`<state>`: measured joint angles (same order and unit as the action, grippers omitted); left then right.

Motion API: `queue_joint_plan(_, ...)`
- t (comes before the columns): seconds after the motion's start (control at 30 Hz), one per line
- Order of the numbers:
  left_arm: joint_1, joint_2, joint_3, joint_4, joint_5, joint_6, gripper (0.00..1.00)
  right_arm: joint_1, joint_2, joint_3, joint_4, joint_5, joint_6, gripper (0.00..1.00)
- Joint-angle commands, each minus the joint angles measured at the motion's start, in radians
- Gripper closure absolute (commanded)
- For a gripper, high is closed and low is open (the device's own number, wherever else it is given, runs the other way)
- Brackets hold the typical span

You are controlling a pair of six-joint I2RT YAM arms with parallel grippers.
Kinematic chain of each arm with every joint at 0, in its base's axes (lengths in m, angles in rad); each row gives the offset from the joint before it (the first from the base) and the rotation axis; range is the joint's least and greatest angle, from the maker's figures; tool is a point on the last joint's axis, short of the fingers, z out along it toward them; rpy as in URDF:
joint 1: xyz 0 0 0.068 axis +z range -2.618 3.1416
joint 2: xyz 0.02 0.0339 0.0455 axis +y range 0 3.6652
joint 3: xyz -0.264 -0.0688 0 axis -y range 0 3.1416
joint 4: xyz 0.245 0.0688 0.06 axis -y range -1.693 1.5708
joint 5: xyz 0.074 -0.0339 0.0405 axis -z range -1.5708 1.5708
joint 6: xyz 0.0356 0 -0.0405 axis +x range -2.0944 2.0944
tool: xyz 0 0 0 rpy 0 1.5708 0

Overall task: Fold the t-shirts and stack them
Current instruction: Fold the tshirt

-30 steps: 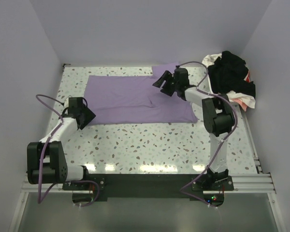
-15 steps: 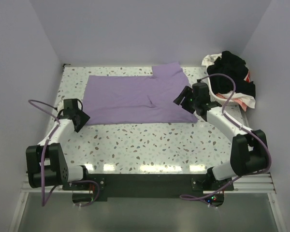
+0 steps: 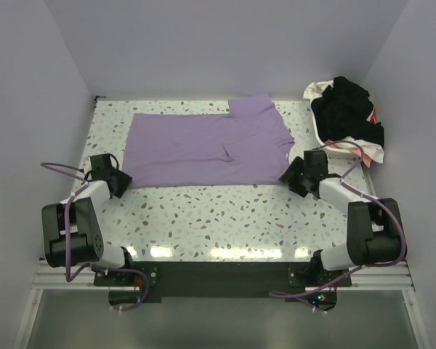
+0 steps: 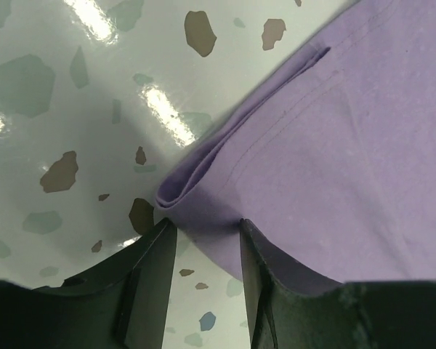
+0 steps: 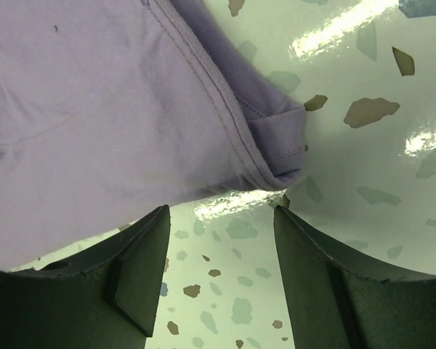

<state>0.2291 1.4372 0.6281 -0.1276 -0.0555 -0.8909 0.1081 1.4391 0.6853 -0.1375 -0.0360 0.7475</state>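
We note the lilac t-shirt (image 3: 203, 149) spread flat on the table (image 3: 225, 211), towards the far side. Both arms sit low, elbows folded back over their bases. The left fingers (image 4: 154, 276) are slightly parted, with the shirt's folded near-left corner at their tips. The right fingers (image 5: 142, 269) are wide apart and grip nothing, the near-right corner just ahead.

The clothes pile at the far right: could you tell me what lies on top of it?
A black t-shirt lies on top. White cloth and a bit of pink-red cloth peek out from under it; the rest is covered.
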Motion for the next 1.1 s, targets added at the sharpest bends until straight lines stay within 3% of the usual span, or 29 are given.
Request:
queue_joint_plan(0.0,0.007,-0.006,-0.030,0.059,0.026,-0.026,0.55,-0.011,0.007,-0.023,0.093,-0.004,0.004,0.38)
queue_joint_plan(0.2,0.007,0.006,-0.024,0.054,0.000,-0.017,0.62,-0.015,0.040,-0.015,0.119,0.024,0.024,0.39)
queue_joint_plan(0.4,0.007,0.017,-0.015,0.083,-0.007,-0.010,0.72,-0.016,0.078,0.016,0.128,0.062,0.021,0.51)
queue_joint_plan(0.47,0.009,0.032,-0.005,0.086,-0.009,-0.006,0.82,-0.016,0.089,0.031,0.125,0.082,0.015,0.60)
queue_joint_plan(0.5,0.006,0.040,0.002,0.092,-0.007,-0.005,0.94,-0.018,0.101,0.036,0.124,0.094,0.006,0.69)
queue_joint_plan(0.53,0.006,0.051,0.007,0.094,-0.001,-0.003,0.99,-0.016,0.106,0.051,0.119,0.113,0.001,0.74)
queue_joint_plan(0.6,0.006,0.058,0.028,0.086,-0.006,-0.003,1.00,-0.018,0.110,0.065,0.101,0.131,-0.013,0.88)
queue_joint_plan(0.7,0.006,0.037,0.054,-0.001,-0.047,0.012,1.00,-0.018,0.092,0.085,0.043,0.142,-0.026,1.00)
queue_joint_plan(0.83,0.007,-0.030,0.100,-0.122,-0.157,0.049,1.00,-0.019,-0.015,0.080,-0.036,0.146,-0.031,1.00)
queue_joint_plan(1.07,0.007,-0.127,0.082,-0.254,-0.211,0.070,1.00,-0.022,-0.216,0.019,-0.200,0.142,-0.020,1.00)
